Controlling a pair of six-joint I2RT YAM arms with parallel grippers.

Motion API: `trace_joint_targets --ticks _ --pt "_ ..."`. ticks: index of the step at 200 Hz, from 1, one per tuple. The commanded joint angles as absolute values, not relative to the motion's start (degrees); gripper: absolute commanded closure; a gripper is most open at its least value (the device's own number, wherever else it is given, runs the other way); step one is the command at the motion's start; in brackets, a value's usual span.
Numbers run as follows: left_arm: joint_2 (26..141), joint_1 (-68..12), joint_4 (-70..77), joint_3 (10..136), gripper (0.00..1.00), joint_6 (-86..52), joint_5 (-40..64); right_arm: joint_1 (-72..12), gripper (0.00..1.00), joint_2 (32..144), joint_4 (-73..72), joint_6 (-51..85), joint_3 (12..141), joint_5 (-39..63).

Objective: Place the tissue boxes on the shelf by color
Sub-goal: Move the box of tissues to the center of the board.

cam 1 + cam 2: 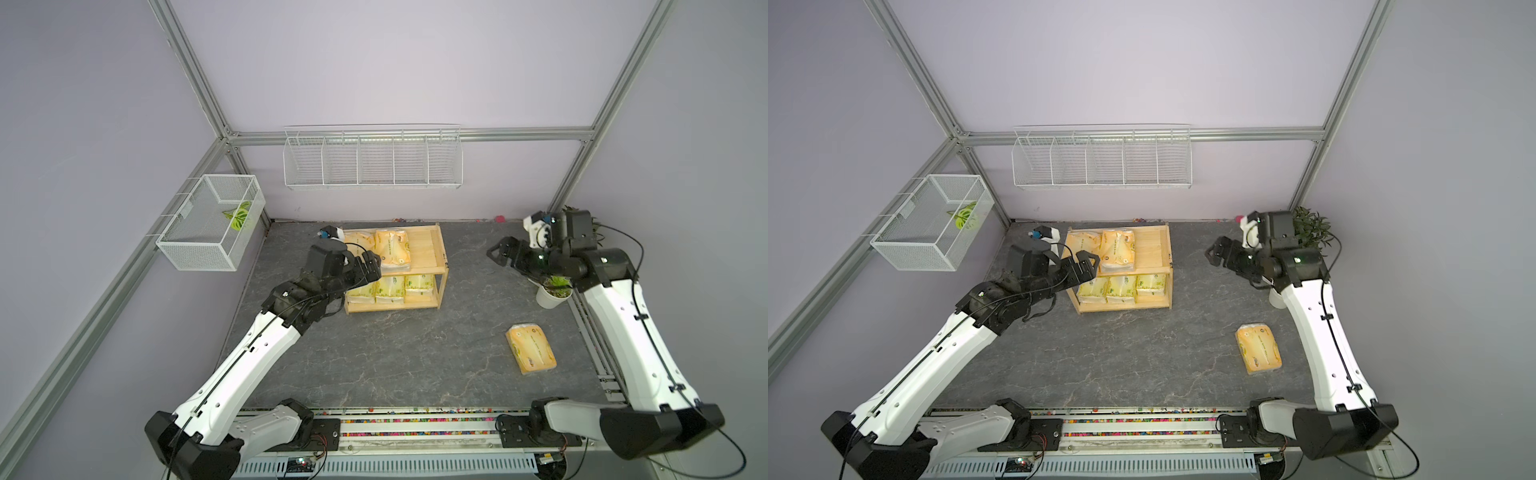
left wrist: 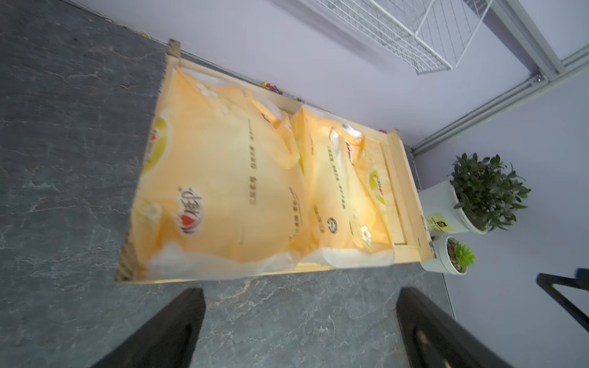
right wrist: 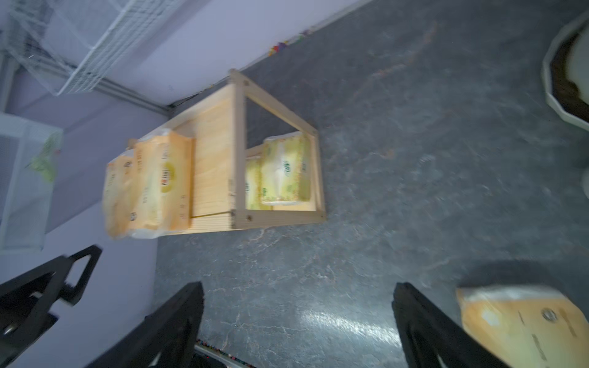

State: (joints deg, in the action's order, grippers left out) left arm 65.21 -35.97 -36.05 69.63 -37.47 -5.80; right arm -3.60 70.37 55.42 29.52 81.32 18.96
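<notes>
Your shelf [image 1: 432, 249]: orange packs [image 1: 392, 249] top, green packs [image 1: 390, 289] below (colour-sorted, seemingly); last orange pack [image 1: 530, 349] outstanding; left end effector [image 2: 299, 290], right end effector [image 3: 296, 285] released.

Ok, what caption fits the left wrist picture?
Open left gripper faces two orange tissue packs atop the wooden shelf.

I see pale lavender walls [image 1: 374, 62] edged by an aluminium frame [image 1: 519, 134]. In a top view, a white wire rack [image 1: 372, 164] hangs at upper centre and a white mesh basket [image 1: 208, 232] at left. The dark grey marbled counter [image 1: 395, 353] fills the lower middle, with a potted plant [image 1: 547, 300] at its right edge.
</notes>
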Motion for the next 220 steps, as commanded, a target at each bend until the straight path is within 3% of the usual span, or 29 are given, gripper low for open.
trace_joint_targets --ticks 1,64,155,220 --pt "64.4 -40.6 -35.7 67.6 0.00 -39.7 -10.8 1.8 0.02 65.0 54.6 28.6 71.2 19.3" --pt "66.3 -47.2 -33.1 65.0 0.00 -41.6 -11.5 13.3 0.02 59.4 52.4 28.0 52.1 8.9" --pt "67.2 -47.1 -29.4 63.5 0.00 -40.2 -8.1 23.9 0.02 67.1 43.1 36.7 44.0 -1.3" --pt "67.5 -47.2 -29.2 64.3 0.00 -39.2 -7.6 23.4 0.04 75.3 34.8 39.0 39.3 6.3"
